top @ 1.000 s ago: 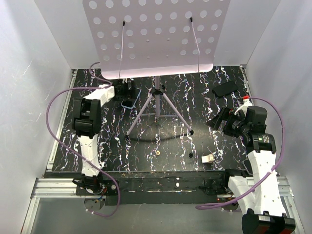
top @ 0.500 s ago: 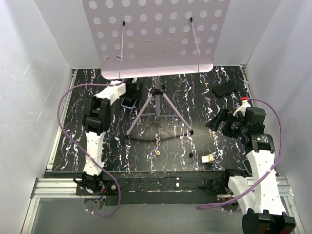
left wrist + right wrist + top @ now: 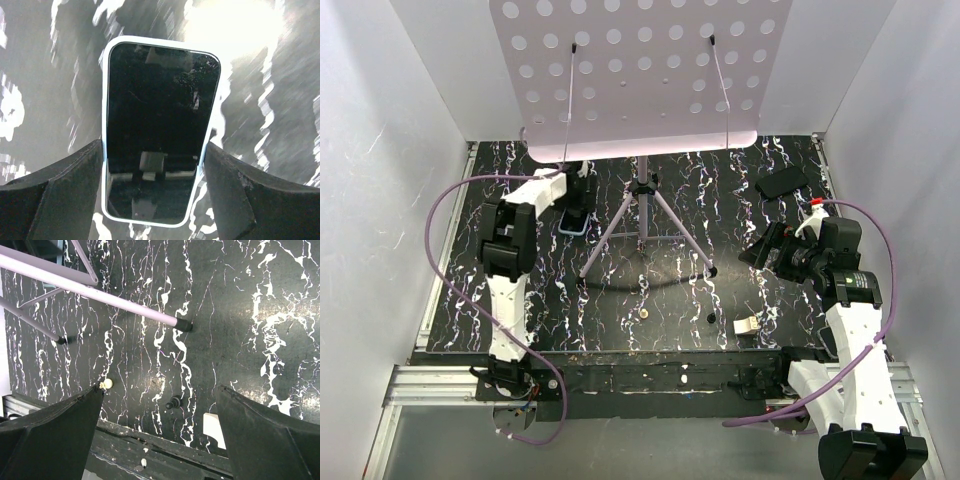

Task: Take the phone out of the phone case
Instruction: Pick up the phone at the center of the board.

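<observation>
Left pincer [image 3: 154,147] clamps the case [image 3: 105,100] by its edges, phone [image 3: 160,110] inside. Grip firmly and level; the right pincer [image 3: 160,390], apart, should pry gently.

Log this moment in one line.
left pincer: gripping phone case sides | phone: seated in case, screen up | right pincer: open, empty, over table

**Right gripper [image 3: 160,390] spread wide over marbled table [image 3: 240,305]**

Its two black fingers [image 3: 55,427] stand far apart above the black, white-veined surface. Ahead of them, lavender stand legs [image 3: 100,292] cross, one ending in a black rubber foot [image 3: 183,324]. A small pale bead [image 3: 106,384] sits just beside one fingertip. A black knob [image 3: 173,402] lies between the fingers, and a white block [image 3: 214,426] lies near the other.
</observation>
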You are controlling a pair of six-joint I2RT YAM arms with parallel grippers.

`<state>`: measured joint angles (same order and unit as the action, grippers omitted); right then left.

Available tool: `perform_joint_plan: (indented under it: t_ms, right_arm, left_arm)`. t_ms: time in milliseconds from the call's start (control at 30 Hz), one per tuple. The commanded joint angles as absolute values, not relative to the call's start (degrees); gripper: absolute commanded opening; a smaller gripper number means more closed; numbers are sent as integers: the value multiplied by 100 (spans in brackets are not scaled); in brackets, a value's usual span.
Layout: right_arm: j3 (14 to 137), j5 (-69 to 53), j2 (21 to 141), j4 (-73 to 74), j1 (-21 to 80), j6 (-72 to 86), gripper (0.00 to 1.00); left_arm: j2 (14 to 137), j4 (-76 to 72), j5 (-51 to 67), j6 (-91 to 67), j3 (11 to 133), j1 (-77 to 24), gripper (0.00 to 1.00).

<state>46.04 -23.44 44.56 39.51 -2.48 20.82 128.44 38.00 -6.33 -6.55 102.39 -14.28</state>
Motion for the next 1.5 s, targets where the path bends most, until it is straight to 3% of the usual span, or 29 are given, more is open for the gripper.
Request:
perform_joint_plan:
  t_ms: [0, 67, 167, 400, 467, 600, 767, 933, 1133, 1233, 1467]
  right_arm:
    - [4702, -2513, 4394, 3815, -202, 2074, 100]
    - [4720, -2549, 4395, 3771, -193, 2092, 100]
    - [4720, -2593, 4412, 3700, -167, 2109, 100]
    - [4737, -2532, 4316, 3814, -106, 2144, 96]
    - [4702, -2505, 4237, 3823, -79, 2188, 96]
    - [4658, -2339, 4262, 3858, 183, 2311, 95]
    - [4763, -1838, 4570, 3946, 807, 2487, 94]
    - [4869, -1381, 4711, 4052, 1362, 2654, 94]
    - [4904, -1038, 4781, 4297, 1652, 2698, 94]
    - [4896, -862, 4851, 4421, 1731, 2681, 94]
    - [5010, -905, 5106, 4474, 1898, 2646, 93]
  left_arm:
    - [11894, 4606, -923, -1203, 8792, -1143, 58]
    - [11664, 4500, -923, -1265, 8456, -1099, 77]
    - [11672, 4526, -1063, -1283, 8411, -1002, 96]
    - [12138, 4772, -713, -1310, 8745, -817, 98]
    - [12068, 4720, -511, -1266, 8597, -817, 88]
    - [11384, 4062, -211, -1371, 7667, -747, 56]
    - [10698, 3850, -114, -1625, 7067, -581, 33]
    - [9723, 3525, -324, -2064, 6400, -554, 27]
    - [8334, 3243, -711, -2917, 5415, -536, 13]
    - [7543, 3287, -922, -3163, 5116, -545, 0]
    - [5488, 3235, -862, -3489, 4422, -702, 0]
